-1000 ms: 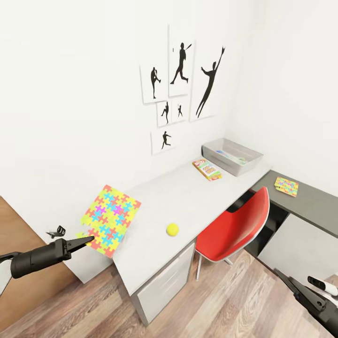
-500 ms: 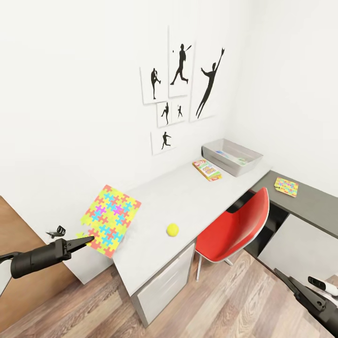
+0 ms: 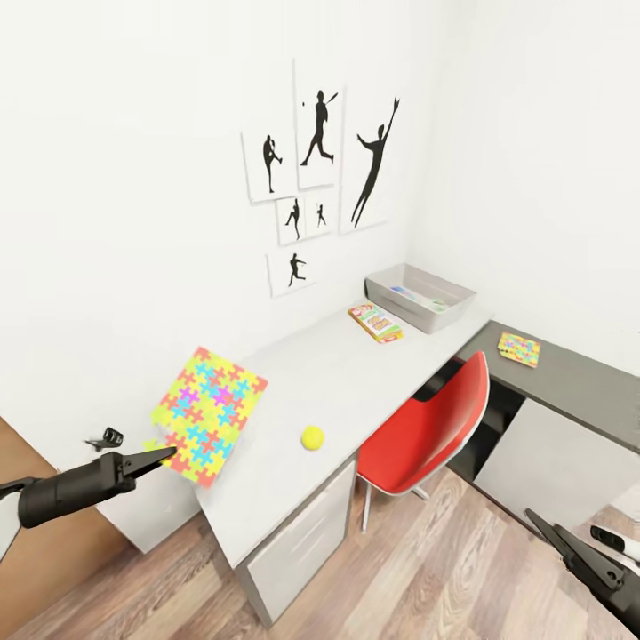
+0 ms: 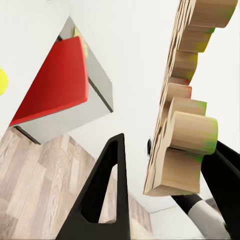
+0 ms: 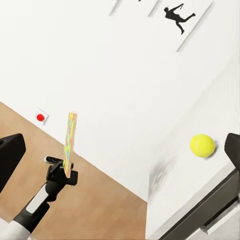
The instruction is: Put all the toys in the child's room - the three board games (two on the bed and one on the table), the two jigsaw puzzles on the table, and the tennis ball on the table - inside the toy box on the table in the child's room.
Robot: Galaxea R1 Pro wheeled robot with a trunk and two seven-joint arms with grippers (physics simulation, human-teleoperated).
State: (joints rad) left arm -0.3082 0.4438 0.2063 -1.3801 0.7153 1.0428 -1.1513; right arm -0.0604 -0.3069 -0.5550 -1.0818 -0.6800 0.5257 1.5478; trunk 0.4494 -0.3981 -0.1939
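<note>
The left gripper (image 3: 164, 456) pinches a jigsaw puzzle (image 3: 209, 413) (yellow, pink, blue, green pieces) lifted at the worktop's (image 3: 356, 373) near left end. The right gripper (image 3: 547, 532) is partly cut off; its jaws' state is unclear.

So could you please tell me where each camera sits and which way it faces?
Head view: high, looking down over the long pale grey desk; both arms show.
Left wrist view: along the left tool, gripping the colourful jigsaw puzzle card.
Right wrist view: looks across at the left arm from the right tool.
Shared: the yellow tennis ball, puzzle card.
</note>
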